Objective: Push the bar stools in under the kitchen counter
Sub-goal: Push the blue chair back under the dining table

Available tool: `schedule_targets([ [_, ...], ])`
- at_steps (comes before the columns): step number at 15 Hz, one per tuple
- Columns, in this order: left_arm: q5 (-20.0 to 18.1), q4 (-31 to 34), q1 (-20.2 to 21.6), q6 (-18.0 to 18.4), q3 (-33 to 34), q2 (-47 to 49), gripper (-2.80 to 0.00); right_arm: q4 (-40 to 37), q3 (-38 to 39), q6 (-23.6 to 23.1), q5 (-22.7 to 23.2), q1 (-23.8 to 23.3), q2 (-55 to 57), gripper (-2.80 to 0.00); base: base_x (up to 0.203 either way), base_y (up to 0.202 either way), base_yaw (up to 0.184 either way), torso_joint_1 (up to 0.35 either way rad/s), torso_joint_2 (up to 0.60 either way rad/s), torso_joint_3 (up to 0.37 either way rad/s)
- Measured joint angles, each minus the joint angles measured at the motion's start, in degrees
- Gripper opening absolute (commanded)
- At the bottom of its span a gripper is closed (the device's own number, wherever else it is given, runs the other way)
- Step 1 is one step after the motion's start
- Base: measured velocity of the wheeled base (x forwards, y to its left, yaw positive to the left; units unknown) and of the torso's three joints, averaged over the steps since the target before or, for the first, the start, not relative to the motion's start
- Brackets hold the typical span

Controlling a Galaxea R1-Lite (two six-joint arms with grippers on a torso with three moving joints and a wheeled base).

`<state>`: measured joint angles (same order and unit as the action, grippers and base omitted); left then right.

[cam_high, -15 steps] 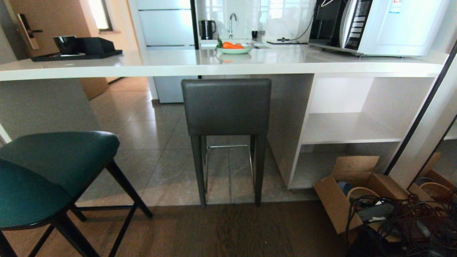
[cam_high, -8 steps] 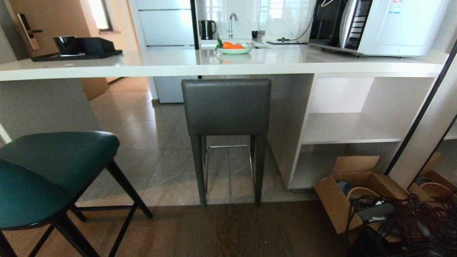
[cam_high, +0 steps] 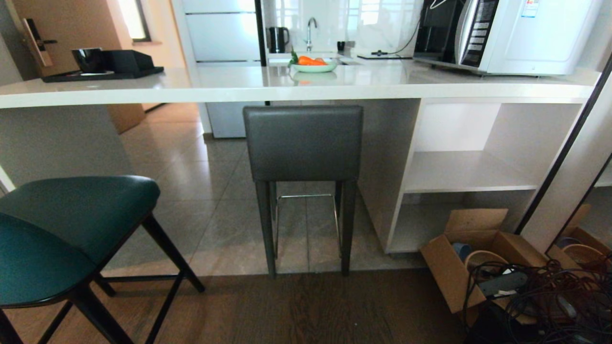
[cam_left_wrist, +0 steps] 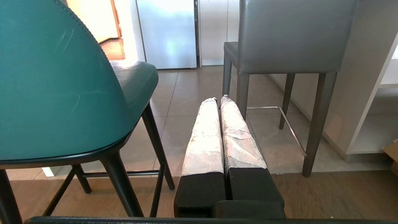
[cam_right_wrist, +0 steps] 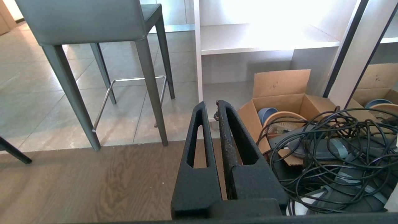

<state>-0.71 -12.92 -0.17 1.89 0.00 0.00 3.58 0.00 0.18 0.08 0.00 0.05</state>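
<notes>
Grey stool upright, back facing outward, seat under kitchen counter, teal stool well clear, cardboard box holding bowls, left gripper and right gripper both closed, empty.

The teal stool is showing a deep blue-green padded seat on thin black legs, while the dark grey stool is wearing plain charcoal leather with a chrome footrest. The kitchen counter is gleaming glossy white, the orange carrots are sitting in a pale green bowl, and the brown cardboard box is lying on dark wood-grain floor.
</notes>
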Motion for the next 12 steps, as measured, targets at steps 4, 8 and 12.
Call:
schedule_targets([
  [4, 0.0, -0.05, -0.01, -0.07, 0.0, 0.0, -2.8, -0.01, 0.0, -0.05, 0.0, 0.0, 0.0, -2.8, 0.0, 0.0, 0.0, 0.0, 0.0, 0.0],
  [8, 0.11, -0.09, -0.04, -1.25, 0.0, 0.0, -2.8, -0.04, 0.0, -0.09, -0.03, 0.0, 0.0, -2.8, 0.0, 0.0, 0.0, 0.0, 0.0, 0.0],
  [12, 0.22, -0.17, -0.04, -1.31, 0.0, 0.0, -2.8, -0.01, 0.0, -0.09, -0.03, 0.0, 0.0, -2.8, 0.002, 0.11, 0.0, 0.001, 0.0, 0.001],
])
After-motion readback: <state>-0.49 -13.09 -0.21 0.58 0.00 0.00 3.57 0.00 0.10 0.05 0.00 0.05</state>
